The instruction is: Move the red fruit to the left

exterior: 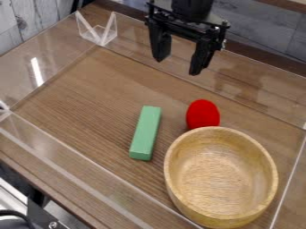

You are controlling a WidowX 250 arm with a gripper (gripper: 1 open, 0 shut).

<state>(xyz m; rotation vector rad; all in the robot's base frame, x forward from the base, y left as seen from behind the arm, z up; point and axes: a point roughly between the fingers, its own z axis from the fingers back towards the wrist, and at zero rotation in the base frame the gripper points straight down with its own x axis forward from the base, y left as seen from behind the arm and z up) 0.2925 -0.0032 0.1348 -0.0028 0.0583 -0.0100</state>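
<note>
Brown wood-grained bench [89, 112] is seen from above at an angle, its surface bordered by pale, transparent edging [45, 63] along the upper left. Beyond that edging, at the lower left, dark cables and equipment [27, 207] are partly shown, cut off by the frame.

On the right half of the bench, the small, rounded red toy fruit [203, 114] is placed just beside the upper rim of a round, pale yellow-brown wooden bowl [221, 178]. The fruit is located outside the bowl; whether the two are touching cannot be told. To the left of both, a long green rectangular block [146, 133] is laid flat, with its upper end tilted slightly to the right.

At the top of the view, the black, jointed robot arm [191, 20] is extended over the bench. Its black two-fingered gripper [182, 61] is held above and beyond the fruit, apart from it. The fingers are spread, with a gap between them, and nothing is seen clamped there. A white, wire-like triangular object [98, 27] is positioned at the upper left, near the arm.
</note>
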